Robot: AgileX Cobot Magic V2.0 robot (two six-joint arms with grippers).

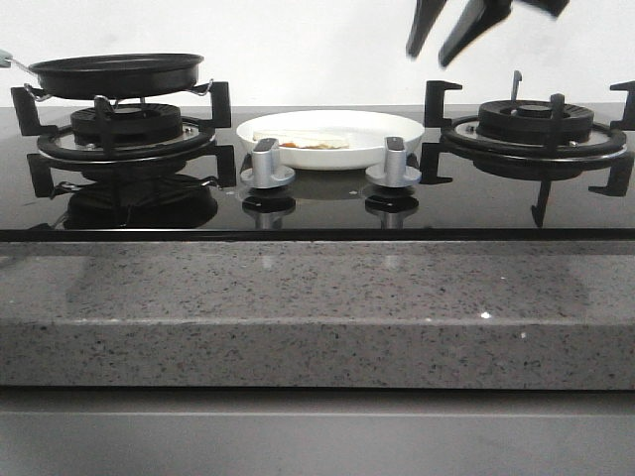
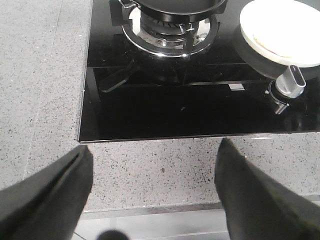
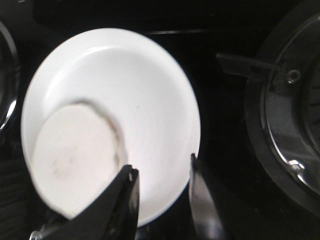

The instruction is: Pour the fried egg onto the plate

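The white plate sits on the black hob between the two burners. The fried egg lies flat in its left part, with a thin orange streak showing. In the right wrist view the egg is a pale disc on the plate. The plate also shows in the left wrist view. My right gripper hangs open and empty in the air above the plate's right side. My left gripper is open and empty over the stone counter's front edge, out of the front view.
A black frying pan rests on the left burner; its inside is hidden. The right burner is bare. Two silver knobs stand in front of the plate. The speckled stone counter runs along the front.
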